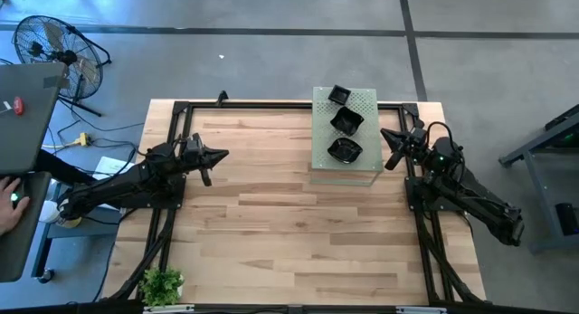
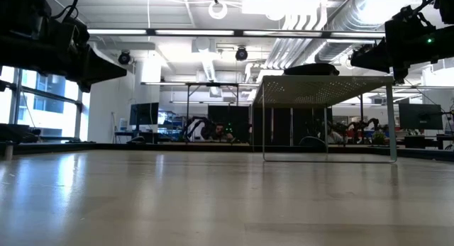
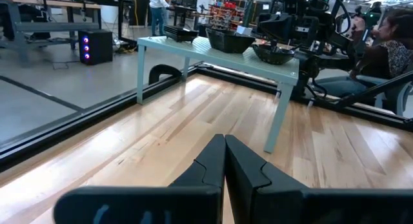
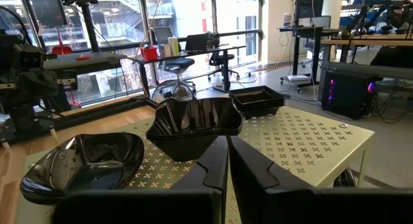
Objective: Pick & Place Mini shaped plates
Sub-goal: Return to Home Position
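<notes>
Three stacks of glossy black mini plates stand on a pale green perforated board (image 1: 345,133) raised on legs at the table's far right: a square stack (image 1: 340,95), a wavy-edged stack (image 1: 346,121) and a round stack (image 1: 345,150). The right wrist view shows them close: round (image 4: 84,164), wavy (image 4: 193,126), square (image 4: 258,100). My right gripper (image 1: 389,148) hovers just right of the board, shut, pointing at the stacks. My left gripper (image 1: 220,156) hangs above the table's left part, shut, pointing right. Both touch nothing.
The board stands on thin legs (image 2: 264,125) above the wooden table (image 1: 289,233). A small green plant (image 1: 163,283) sits at the near left corner. A black frame (image 1: 172,124) runs along the table's edges. A person's hand (image 1: 7,205) shows left of the table.
</notes>
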